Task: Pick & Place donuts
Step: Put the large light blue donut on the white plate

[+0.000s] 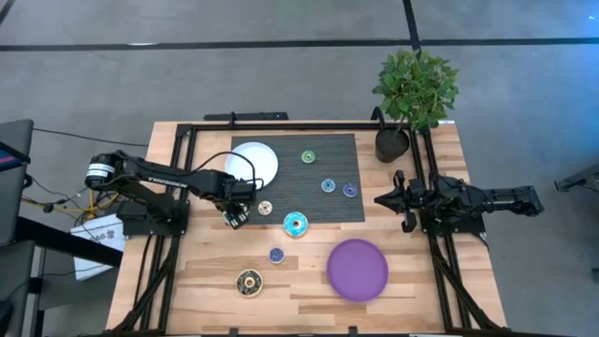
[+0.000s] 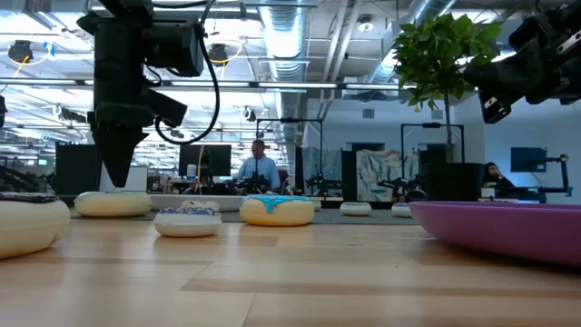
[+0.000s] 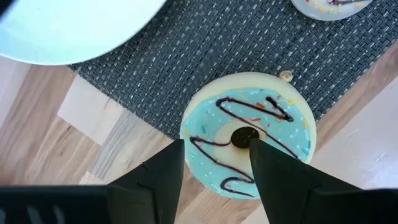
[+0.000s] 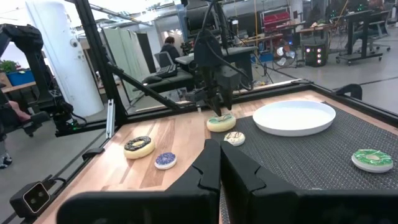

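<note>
My left gripper (image 1: 234, 218) (image 3: 216, 149) is open and points down over the mat's near-left corner. Directly below it lies a donut with teal icing and a dark drizzle (image 3: 249, 102) (image 2: 113, 203), half on the mat and half on the wood. The fingertips stand over its icing, one near the hole; in the low view they end just above it. The other donuts lie flat: cream (image 1: 265, 208), teal (image 1: 296, 224), green (image 1: 308, 156), blue (image 1: 328, 185), purple (image 1: 349, 190), small blue (image 1: 276, 255), brown (image 1: 249, 281). My right gripper (image 1: 382, 198) (image 4: 219, 152) waits shut at the table's right side.
A white plate (image 1: 255, 164) sits on the dark woven mat (image 1: 323, 211) just beyond the left gripper. A purple plate (image 1: 357, 269) lies on the wood near the front edge. A potted plant (image 1: 412, 94) stands at the far right corner. Black frame rails (image 1: 178, 178) run along both sides.
</note>
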You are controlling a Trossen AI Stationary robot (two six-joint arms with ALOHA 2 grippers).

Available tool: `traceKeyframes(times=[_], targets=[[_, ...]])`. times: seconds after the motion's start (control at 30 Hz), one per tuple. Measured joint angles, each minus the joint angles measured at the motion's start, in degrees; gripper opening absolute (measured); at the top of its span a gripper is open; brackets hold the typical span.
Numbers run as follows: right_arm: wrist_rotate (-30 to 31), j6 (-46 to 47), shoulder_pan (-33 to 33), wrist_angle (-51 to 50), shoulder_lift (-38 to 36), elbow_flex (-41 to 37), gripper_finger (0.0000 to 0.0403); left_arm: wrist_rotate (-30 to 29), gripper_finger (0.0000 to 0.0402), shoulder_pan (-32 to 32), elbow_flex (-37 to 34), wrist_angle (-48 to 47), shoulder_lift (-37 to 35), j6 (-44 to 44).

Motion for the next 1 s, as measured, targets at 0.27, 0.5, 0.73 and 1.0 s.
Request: traceKeyframes(times=[0.27, 0.5, 0.73, 1.0], targets=[[0.0, 0.0, -0.02, 0.0, 0.0, 0.0, 0.0, -1.14, 0.0235, 0.0, -0.11, 0.25, 0.0, 0.63], [0.0, 0.0, 0.0, 0.0, 0.02, 0.0, 0.0, -1.25, 0.0259, 0.02, -3.37, 2.0, 0.0, 0.63], [0.0, 0.0, -0.02, -0.02, 0.02, 0.0, 0.0, -1.84, 0.0259, 0.02, -3.93, 6.53, 0.02, 2.16], [-0.02, 0.0, -0.02, 0.0, 0.0, 0.02, 0.0, -2.96, 0.0259, 0.02, -3.93, 7.76, 0.02, 2.06]])
